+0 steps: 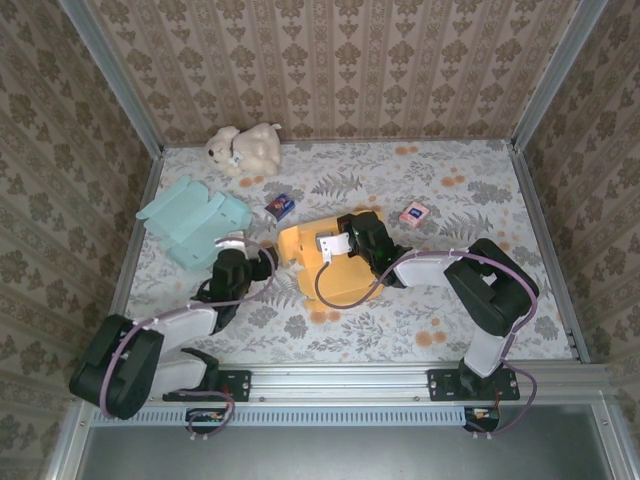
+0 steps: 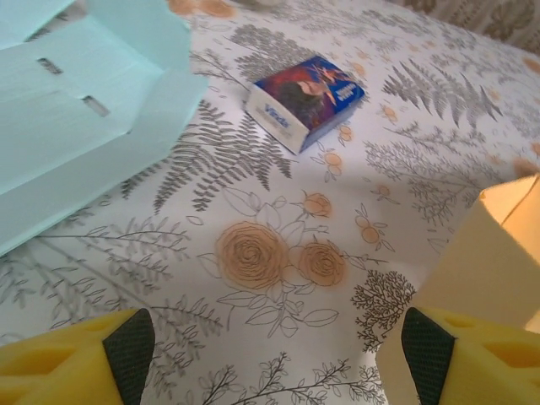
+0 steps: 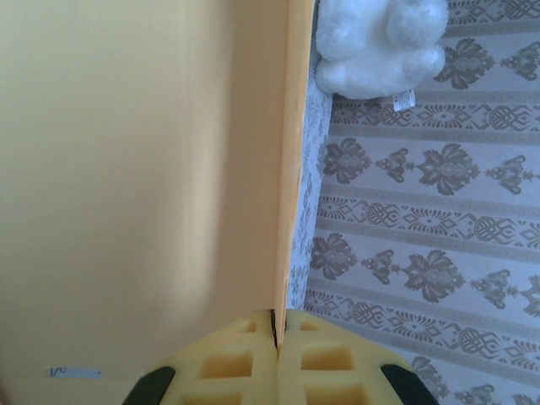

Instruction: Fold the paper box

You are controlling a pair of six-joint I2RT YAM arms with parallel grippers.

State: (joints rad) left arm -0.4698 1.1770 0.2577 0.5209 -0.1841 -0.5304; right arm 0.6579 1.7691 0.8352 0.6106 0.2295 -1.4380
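The right pincer (image 3: pixel 277 333) is clenching a wall of the yellow paper box (image 1: pixel 303 248); the left pincer (image 2: pixel 274 342) is hovering released beside it, likely needing to press the next flap squarely.

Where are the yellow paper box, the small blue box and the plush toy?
yellow paper box (image 1: pixel 300 247), top external view, left panel
small blue box (image 2: pixel 308 91), left wrist view, printed top face
plush toy (image 3: pixel 380 38), right wrist view, body
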